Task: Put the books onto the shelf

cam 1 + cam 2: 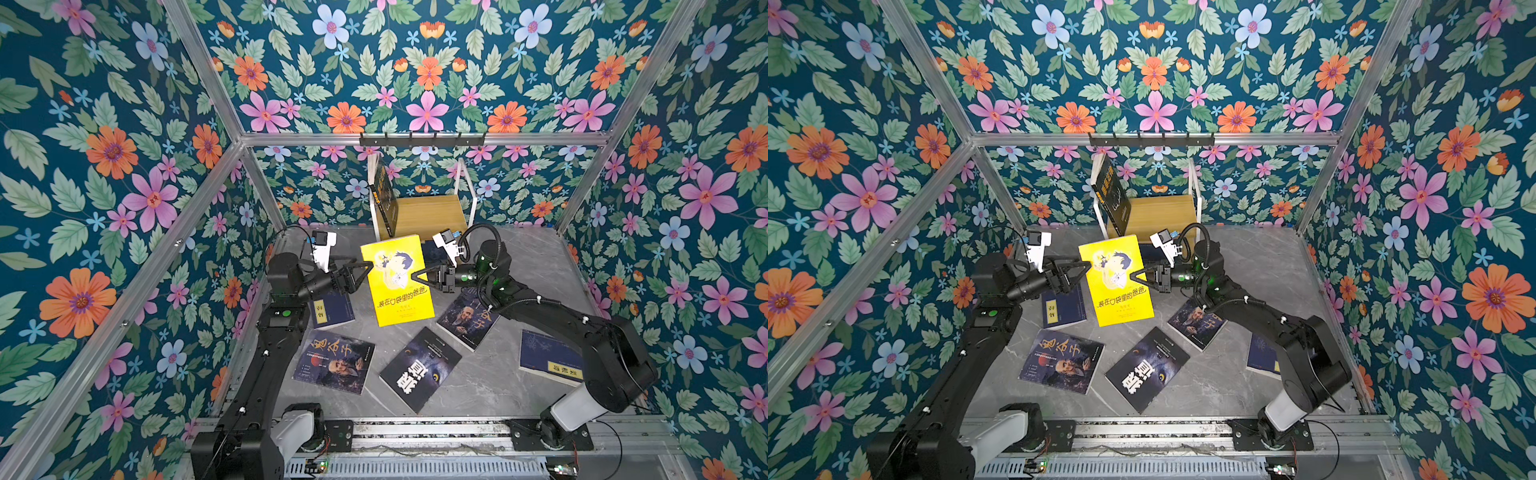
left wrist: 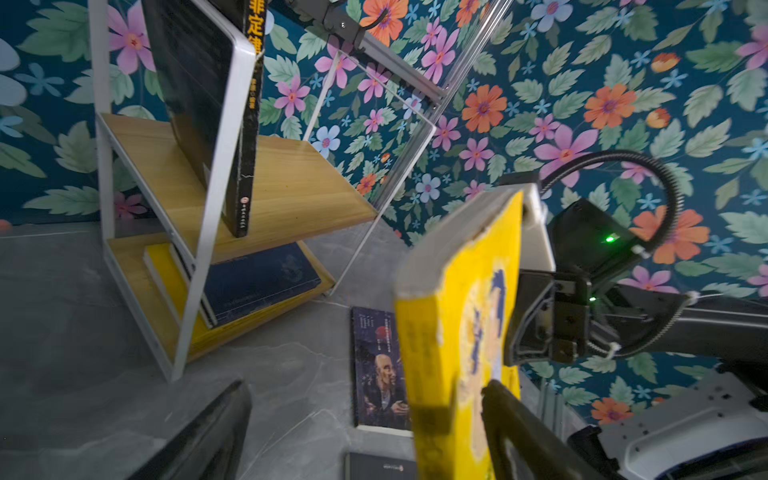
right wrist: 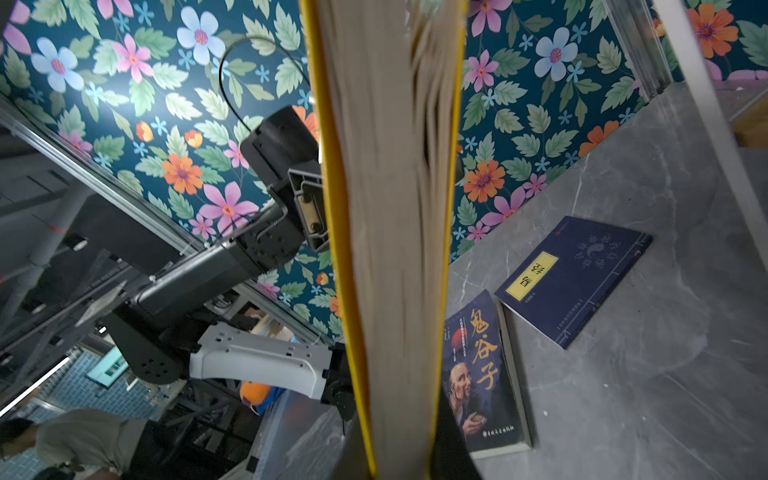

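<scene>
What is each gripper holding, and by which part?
Right gripper: shut on the yellow book at its page edge, midway along. Left gripper: open around the spine edge, holding nothing.

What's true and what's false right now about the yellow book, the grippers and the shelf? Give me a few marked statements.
1. The right gripper holds the yellow book in the air. True.
2. The left gripper is shut on it. False: its jaws stand open about the book's edge.
3. A black book stands on the upper board of the shelf. True.
4. The lower board is empty. False: books lie flat there.
</scene>
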`<action>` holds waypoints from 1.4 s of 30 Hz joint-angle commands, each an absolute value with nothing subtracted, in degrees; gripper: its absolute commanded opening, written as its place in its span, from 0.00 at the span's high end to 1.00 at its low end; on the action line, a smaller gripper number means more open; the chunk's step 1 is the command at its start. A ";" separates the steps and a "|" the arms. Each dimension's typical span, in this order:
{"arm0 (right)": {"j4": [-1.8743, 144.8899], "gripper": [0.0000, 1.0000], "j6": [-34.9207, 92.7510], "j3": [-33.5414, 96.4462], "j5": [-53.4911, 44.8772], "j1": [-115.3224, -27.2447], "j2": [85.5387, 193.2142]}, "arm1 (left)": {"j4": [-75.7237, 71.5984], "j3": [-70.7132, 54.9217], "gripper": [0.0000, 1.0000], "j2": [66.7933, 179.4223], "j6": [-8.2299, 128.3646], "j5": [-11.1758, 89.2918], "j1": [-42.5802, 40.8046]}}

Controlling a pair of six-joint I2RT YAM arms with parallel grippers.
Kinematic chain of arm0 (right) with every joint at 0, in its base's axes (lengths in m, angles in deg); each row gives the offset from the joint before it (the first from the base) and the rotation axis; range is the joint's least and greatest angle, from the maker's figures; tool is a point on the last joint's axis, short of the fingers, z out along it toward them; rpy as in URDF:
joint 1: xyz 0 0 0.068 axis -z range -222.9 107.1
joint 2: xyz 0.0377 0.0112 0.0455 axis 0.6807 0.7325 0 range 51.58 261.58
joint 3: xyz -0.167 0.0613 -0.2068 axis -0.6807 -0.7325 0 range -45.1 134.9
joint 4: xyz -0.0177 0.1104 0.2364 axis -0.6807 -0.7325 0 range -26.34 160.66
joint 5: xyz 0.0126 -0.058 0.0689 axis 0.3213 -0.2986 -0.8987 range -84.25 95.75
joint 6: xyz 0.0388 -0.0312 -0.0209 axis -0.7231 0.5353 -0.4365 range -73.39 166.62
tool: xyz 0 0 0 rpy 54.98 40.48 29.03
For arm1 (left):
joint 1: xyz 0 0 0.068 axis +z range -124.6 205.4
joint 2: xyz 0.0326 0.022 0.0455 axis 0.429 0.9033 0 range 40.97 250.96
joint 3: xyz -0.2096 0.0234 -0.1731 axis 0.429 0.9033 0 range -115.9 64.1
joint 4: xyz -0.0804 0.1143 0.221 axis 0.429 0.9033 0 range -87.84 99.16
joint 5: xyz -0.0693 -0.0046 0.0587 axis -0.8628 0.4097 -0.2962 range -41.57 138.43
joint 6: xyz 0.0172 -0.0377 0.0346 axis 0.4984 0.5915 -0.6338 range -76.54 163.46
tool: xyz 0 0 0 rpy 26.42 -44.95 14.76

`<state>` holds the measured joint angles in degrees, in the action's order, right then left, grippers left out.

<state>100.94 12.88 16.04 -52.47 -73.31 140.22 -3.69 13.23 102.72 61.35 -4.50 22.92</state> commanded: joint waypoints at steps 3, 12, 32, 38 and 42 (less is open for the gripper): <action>70.73 0.95 38.27 19.47 -54.23 -73.31 136.12 | 10.87 8.58 0.08 103.76 47.17 -1.23 22.98; 47.55 0.97 55.43 23.20 -55.26 -73.31 132.97 | 18.05 3.33 0.05 104.27 39.85 -14.12 23.03; 33.46 1.00 65.71 41.15 -65.55 -73.40 149.57 | 28.26 2.93 0.13 111.22 24.43 -17.93 18.15; 31.96 1.00 66.13 45.89 -64.88 -73.83 153.63 | 28.26 2.40 0.40 111.67 25.68 -19.91 16.53; 29.15 1.00 68.49 47.00 -63.54 -73.84 153.86 | 30.00 0.60 0.28 111.24 25.68 -18.07 17.24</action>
<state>28.88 66.38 45.97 -60.23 -73.75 153.99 27.04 1.78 111.60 26.64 -17.35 16.89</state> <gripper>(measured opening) 0.141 0.692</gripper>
